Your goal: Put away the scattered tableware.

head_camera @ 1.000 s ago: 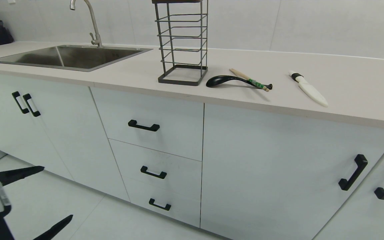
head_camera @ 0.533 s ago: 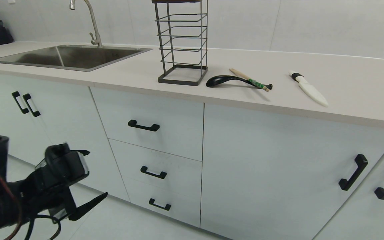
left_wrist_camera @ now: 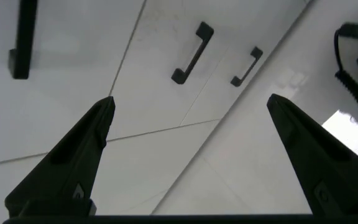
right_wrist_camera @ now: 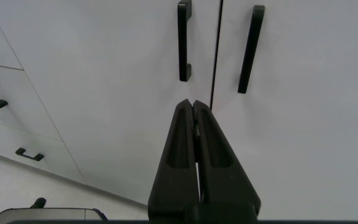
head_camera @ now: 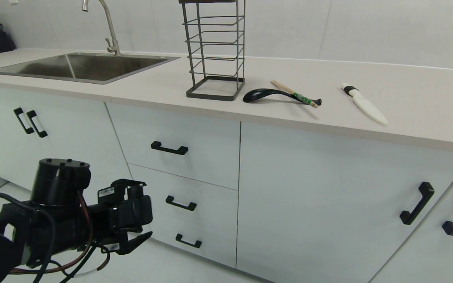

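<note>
On the countertop point(head_camera: 163, 88) lie a black spoon point(head_camera: 267, 94), a pair of wooden chopsticks point(head_camera: 294, 94) crossing its handle, and a white knife point(head_camera: 364, 104) farther right. A tall dark wire rack point(head_camera: 215, 51) stands just left of the spoon. My left gripper point(head_camera: 144, 225) point(left_wrist_camera: 190, 102) hangs low at the lower left, in front of the drawers, open and holding nothing. My right gripper point(right_wrist_camera: 194, 106) is shut with nothing in it, pointing at a pair of cabinet doors with black handles point(right_wrist_camera: 184, 40).
A steel sink point(head_camera: 81, 67) with a faucet point(head_camera: 108, 23) sits at the counter's left. Below are three drawers with black handles point(head_camera: 169, 148) and cabinet doors on either side. The tiled floor point(head_camera: 163, 263) lies under my left arm.
My left arm has sunk and swung right from the lower left corner toward the drawers, gripper still open. The tableware has not moved.
</note>
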